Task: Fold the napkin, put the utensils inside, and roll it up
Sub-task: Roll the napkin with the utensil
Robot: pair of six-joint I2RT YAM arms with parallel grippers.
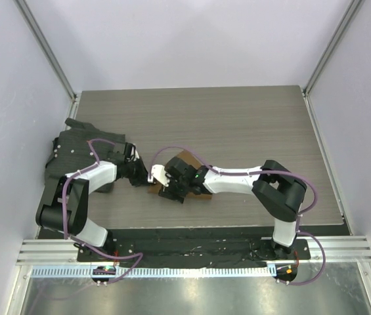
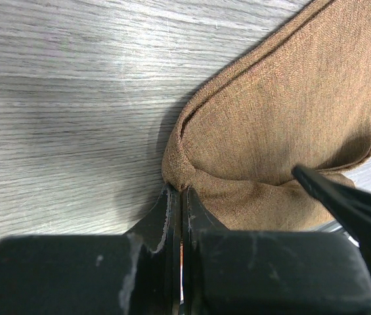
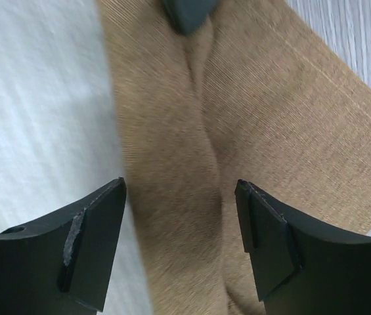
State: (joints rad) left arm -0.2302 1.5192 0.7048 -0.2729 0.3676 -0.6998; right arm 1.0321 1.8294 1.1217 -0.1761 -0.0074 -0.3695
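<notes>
The left tool [image 2: 176, 200] is pinched tight on a bunched corner of the napkin [image 2: 283, 111], which spreads ahead and to its right over the worktop [image 2: 60, 98]. The right tool [image 3: 180, 216] hangs with its fingers apart, and the napkin's raised fold runs between and beyond them.

No legible text, label, brand, number or sign appears in any of the three views. The napkin [image 2: 283, 118] is plain woven cloth and the table [image 1: 238, 125] shows wood grain only. The small fittings on the rail [image 1: 172, 270] at the arm bases are too small to read.
</notes>
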